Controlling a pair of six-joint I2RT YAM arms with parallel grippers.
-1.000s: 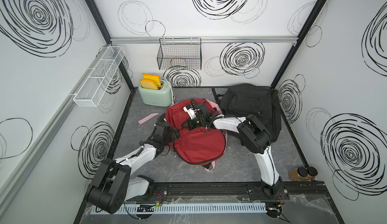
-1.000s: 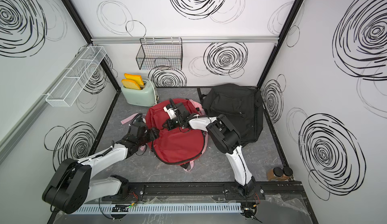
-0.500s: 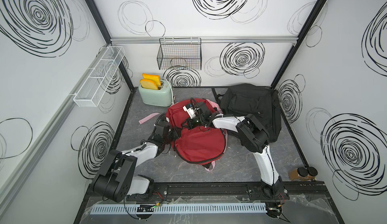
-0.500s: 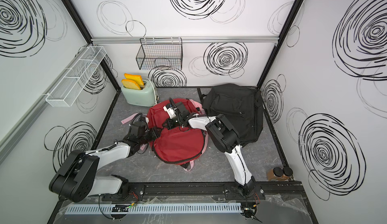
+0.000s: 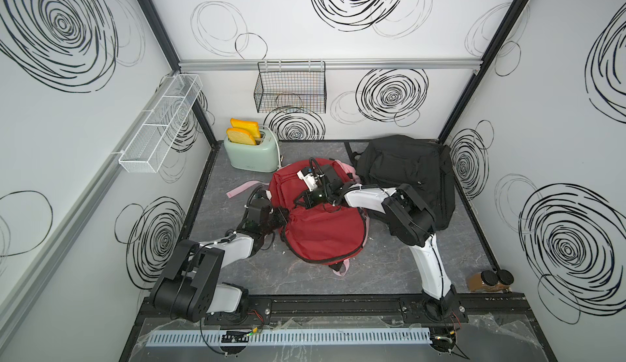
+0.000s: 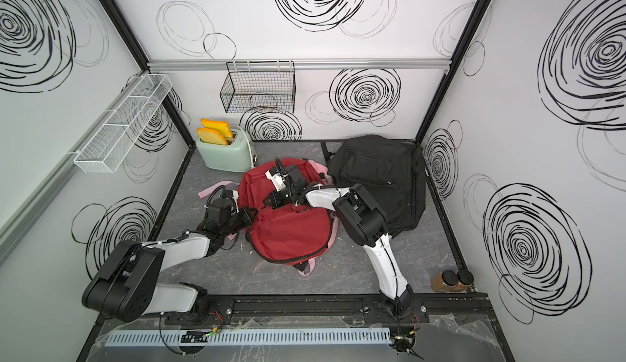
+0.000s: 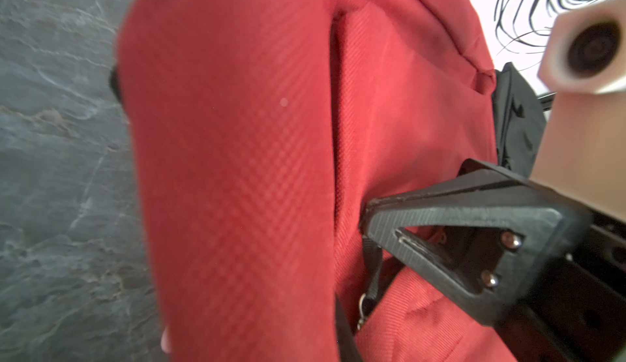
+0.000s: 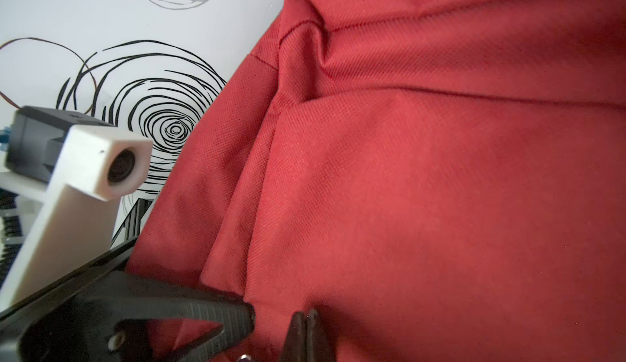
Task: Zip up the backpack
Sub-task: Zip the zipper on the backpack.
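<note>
Grey marbled worktop (image 5: 305, 275) carries the red backpack (image 5: 325, 238), lying flat at its middle. At the backpack's near left edge we see the left end effector (image 5: 284, 217), jaws pinched narrow on red fabric, with a zip pull (image 7: 364, 304) dangling just beside them. Farther in, at the backpack's crease, the right end effector (image 5: 299, 202) clamps a fold of red cloth. Behind the backpack we find a toaster (image 5: 252, 155) leftward and a black backpack (image 5: 406, 174) rightward.
</note>
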